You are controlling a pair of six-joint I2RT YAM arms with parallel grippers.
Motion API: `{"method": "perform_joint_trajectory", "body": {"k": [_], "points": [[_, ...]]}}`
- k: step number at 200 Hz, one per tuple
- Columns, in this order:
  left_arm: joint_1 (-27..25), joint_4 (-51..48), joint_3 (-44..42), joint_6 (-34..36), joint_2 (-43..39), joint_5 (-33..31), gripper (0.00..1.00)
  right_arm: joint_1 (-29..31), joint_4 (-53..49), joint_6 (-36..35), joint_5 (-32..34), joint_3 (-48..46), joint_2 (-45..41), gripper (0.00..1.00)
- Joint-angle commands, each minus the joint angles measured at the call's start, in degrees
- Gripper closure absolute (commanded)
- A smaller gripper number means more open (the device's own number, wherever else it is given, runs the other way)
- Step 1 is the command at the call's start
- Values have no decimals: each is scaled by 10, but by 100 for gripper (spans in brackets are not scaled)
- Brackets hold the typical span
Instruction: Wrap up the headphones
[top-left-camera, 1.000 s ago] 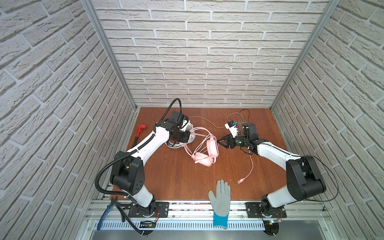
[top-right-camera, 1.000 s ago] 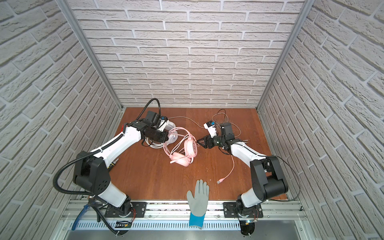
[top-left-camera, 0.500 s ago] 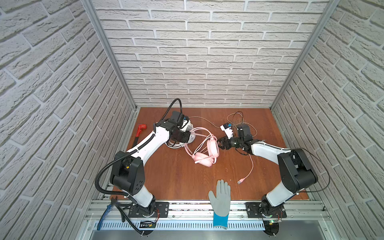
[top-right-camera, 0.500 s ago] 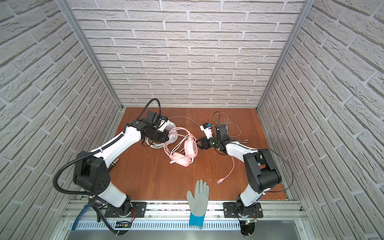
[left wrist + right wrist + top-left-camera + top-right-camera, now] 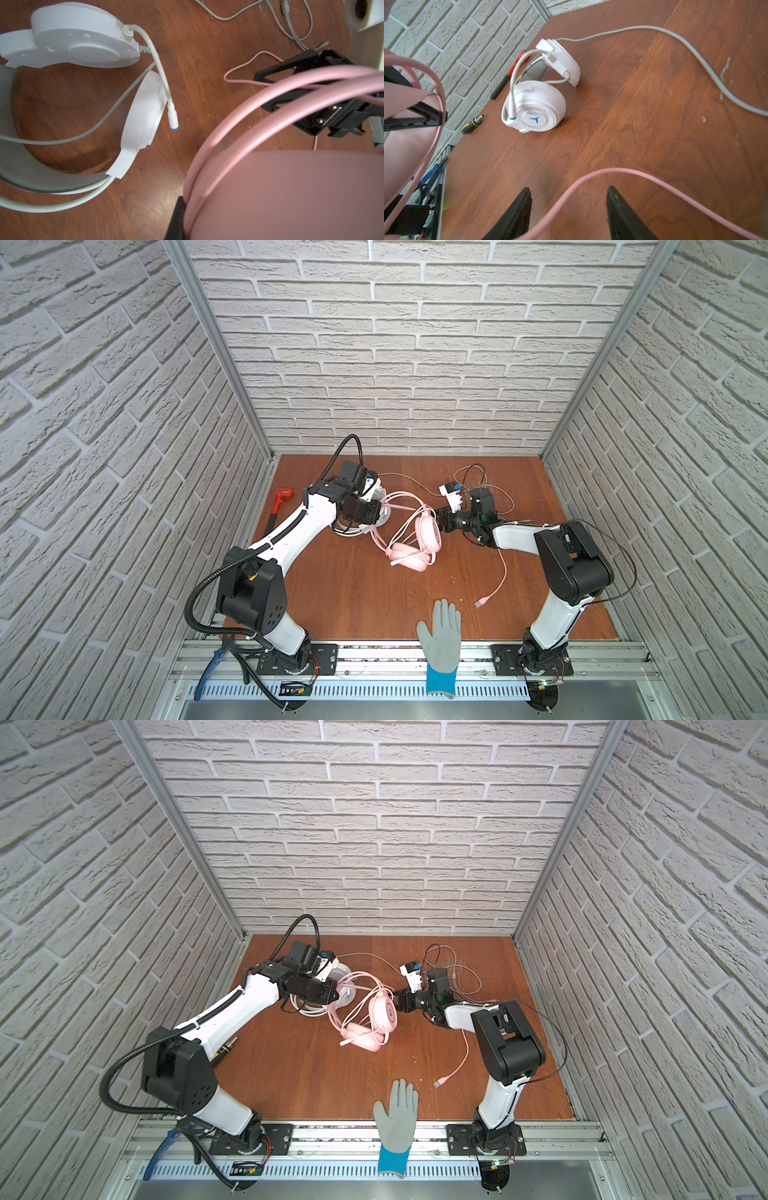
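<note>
right gripper (image 5: 441, 523), jaws apart, has crept up to the pink headset (image 5: 428, 533) in the middle of the table (image 5: 353, 597) in both top views, its arm swung inward since a second ago. left gripper (image 5: 377, 510) has not moved and sits closed at the pink headband, beside the white headset (image 5: 376, 492) lying half under that arm. the pink cable (image 5: 501, 570) trails loose toward the front edge, so wrapping looks barely begun. a grey glove (image 5: 442, 630) lies at the front edge and a red tool (image 5: 282, 497) at the left side.

left wrist view: the pink band fills the frame against one black finger (image 5: 178, 216), seemingly clamped, with the white headset (image 5: 83, 47) on the wood beyond.

right wrist view: the pink cable (image 5: 612, 170) crosses the gap between the spread fingers (image 5: 517, 214), unpinched. picking it up seems the likely next move. no container of any kind shows.
</note>
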Motion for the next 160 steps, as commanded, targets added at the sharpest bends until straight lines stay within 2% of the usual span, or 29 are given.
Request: {"method": "perform_joint_trajectory", "body": {"k": [1,16,43,84,105,134,160], "points": [[5,29,5,-16,-17,40,100,5,87,20,4,4,8,42],[6,36,5,-21,-17,46,100,6,103,30,-5,8,23,47],[7,39,8,-25,-21,51,100,6,130,45,-12,10,43,67],[14,45,7,-32,-33,66,100,5,97,28,-3,28,55,83],[16,47,9,-35,-35,69,100,6,75,17,7,37,57,81],[17,49,9,-37,-37,72,100,6,4,-15,50,53,51,62],[20,45,9,-35,-39,69,100,5,-155,-71,125,89,28,56]]}}
